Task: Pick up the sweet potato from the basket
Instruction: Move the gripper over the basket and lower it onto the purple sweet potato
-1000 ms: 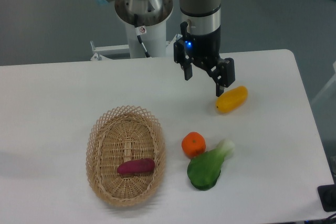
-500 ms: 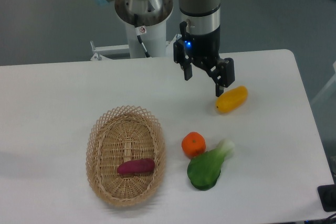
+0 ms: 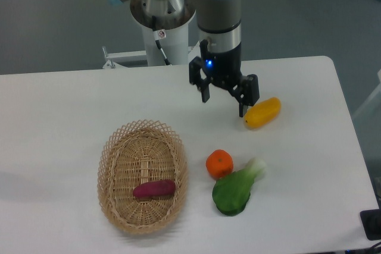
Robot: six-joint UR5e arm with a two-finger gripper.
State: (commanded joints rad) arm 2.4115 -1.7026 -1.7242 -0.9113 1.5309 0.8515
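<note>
The magenta-purple sweet potato [image 3: 154, 189] lies on its side in the lower part of the oval tan wicker basket [image 3: 109, 171], at the front left of the white table. My gripper [image 3: 224, 101] hangs open and empty above the table, well up and to the right of the basket. Its right finger only looks close to the left end of the yellow oblong fruit [image 3: 262, 112]; it is high above the table.
An orange [image 3: 219, 163] sits just right of the basket. A green leafy vegetable [image 3: 234, 189] lies below and right of the orange. The robot base [image 3: 162, 22] stands behind the table's back edge.
The gripper has moved a little to the left and down, toward the basket side, and has turned slightly. The produce and basket have not moved.
</note>
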